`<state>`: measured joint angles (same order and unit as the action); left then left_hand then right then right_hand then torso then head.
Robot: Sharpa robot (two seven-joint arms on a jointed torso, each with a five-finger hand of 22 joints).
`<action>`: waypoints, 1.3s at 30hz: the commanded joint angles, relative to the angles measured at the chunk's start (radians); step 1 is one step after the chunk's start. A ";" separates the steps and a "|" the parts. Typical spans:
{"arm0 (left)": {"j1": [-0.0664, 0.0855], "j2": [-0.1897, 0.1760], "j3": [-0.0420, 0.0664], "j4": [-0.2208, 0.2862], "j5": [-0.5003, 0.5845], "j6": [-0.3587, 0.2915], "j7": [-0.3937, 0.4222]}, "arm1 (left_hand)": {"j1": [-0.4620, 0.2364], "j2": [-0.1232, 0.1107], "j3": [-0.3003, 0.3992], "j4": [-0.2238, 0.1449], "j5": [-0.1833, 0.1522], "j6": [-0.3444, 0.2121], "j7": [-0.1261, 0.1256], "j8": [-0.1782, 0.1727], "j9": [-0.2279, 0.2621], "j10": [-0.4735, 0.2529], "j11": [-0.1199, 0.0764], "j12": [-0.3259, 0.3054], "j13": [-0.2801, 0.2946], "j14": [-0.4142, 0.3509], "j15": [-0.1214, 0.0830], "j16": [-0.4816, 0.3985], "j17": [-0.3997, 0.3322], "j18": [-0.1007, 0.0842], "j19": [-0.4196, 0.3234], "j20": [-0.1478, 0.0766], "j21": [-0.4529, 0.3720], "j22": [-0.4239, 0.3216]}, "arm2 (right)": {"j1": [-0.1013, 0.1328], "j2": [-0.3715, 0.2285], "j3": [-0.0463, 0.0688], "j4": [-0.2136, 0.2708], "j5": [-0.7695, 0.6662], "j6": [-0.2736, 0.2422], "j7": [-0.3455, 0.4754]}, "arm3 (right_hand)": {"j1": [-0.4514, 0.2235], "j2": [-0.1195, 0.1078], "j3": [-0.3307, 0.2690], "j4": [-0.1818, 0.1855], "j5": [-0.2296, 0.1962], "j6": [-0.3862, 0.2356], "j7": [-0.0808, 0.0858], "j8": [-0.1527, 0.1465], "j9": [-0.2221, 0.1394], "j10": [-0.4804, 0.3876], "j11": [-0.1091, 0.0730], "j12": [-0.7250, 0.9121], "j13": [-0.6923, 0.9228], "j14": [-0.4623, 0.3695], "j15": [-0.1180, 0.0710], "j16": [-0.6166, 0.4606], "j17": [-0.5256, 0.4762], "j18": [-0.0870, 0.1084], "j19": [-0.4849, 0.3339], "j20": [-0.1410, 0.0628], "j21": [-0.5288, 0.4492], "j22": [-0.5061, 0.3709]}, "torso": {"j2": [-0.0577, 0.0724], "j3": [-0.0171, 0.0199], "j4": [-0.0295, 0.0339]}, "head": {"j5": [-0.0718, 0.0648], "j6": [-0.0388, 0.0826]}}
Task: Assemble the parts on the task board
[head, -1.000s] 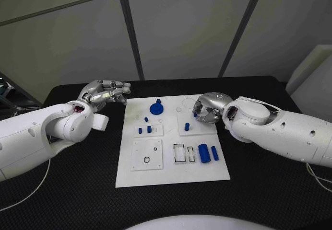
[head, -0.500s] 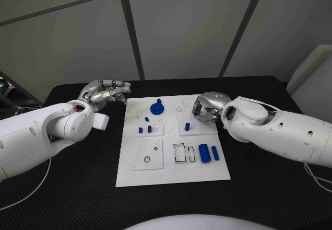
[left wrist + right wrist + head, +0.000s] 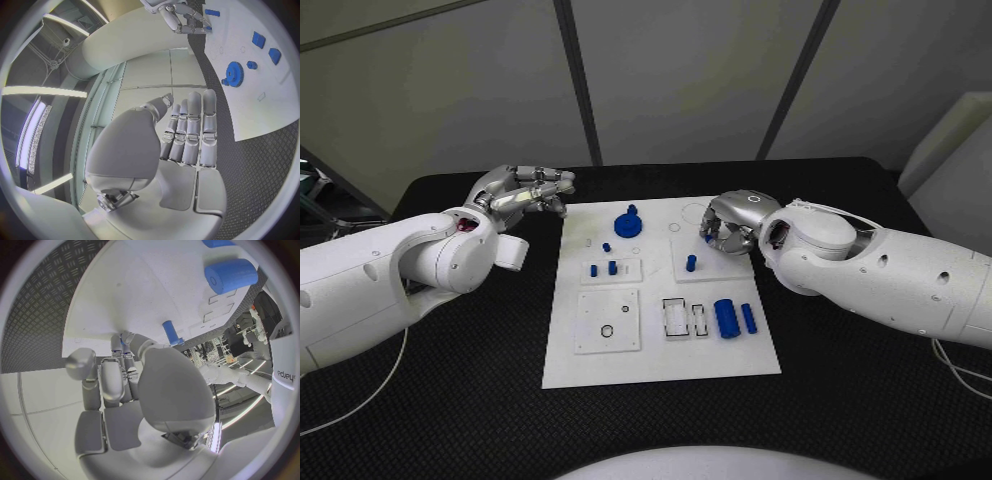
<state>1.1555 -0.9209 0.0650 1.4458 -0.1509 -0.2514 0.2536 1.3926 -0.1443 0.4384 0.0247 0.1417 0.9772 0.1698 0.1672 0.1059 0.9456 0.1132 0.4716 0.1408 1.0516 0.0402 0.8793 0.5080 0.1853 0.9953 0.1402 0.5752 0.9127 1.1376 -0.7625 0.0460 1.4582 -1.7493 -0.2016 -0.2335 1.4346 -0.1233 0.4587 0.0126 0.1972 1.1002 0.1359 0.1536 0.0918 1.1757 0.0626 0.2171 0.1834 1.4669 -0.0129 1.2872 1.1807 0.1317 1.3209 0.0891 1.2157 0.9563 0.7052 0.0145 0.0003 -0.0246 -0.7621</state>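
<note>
Right wrist view: "sharpa" on arm (image 3: 284, 374)

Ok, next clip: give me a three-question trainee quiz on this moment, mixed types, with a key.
1. True or false: the left hand holds the blue gear.
2. Which hand is over the task board? A) the left B) the right hand C) both
3. Fill in: the large blue cylinder lies beside a thinner blue ____.

Key:
1. False; it is off the board's far left corner over the black table.
2. B.
3. Peg.
</note>
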 commanded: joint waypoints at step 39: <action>0.001 0.002 0.001 0.000 -0.025 0.009 -0.011 | 0.000 0.014 -0.015 -0.002 -0.001 0.011 0.005 0.003 0.000 -0.018 0.004 0.005 -0.005 -0.005 0.004 -0.008 -0.010 -0.004 0.011 0.002 -0.010 -0.004 | 0.005 -0.080 0.030 0.180 -0.049 -0.105 -0.053 | -0.021 0.011 0.013 -0.009 -0.004 0.024 -0.005 0.003 0.001 0.022 -0.004 -0.024 -0.010 0.038 -0.010 0.005 0.005 -0.021 0.012 -0.005 0.020 0.022 | -0.002 -0.0005 0.0019 | 0.005 0.012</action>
<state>1.1555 -0.9202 0.0651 1.4452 -0.1714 -0.2506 0.2411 1.3925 -0.1444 0.4303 0.0220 0.1417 0.9826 0.1751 0.1674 0.1062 0.9347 0.1169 0.4715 0.1370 1.0517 0.0402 0.8751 0.4998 0.1852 1.0006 0.1413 0.5713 0.9108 1.1405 -0.8410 0.0743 1.6246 -1.7939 -0.2601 -0.2821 1.4248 -0.1141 0.4676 0.0031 0.1908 1.1161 0.1291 0.1537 0.0911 1.1937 0.0588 0.1969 0.1739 1.4664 -0.0133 1.2872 1.1845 0.1157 1.3244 0.0854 1.2313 0.9777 0.7029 0.0139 0.0013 -0.0224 -0.7523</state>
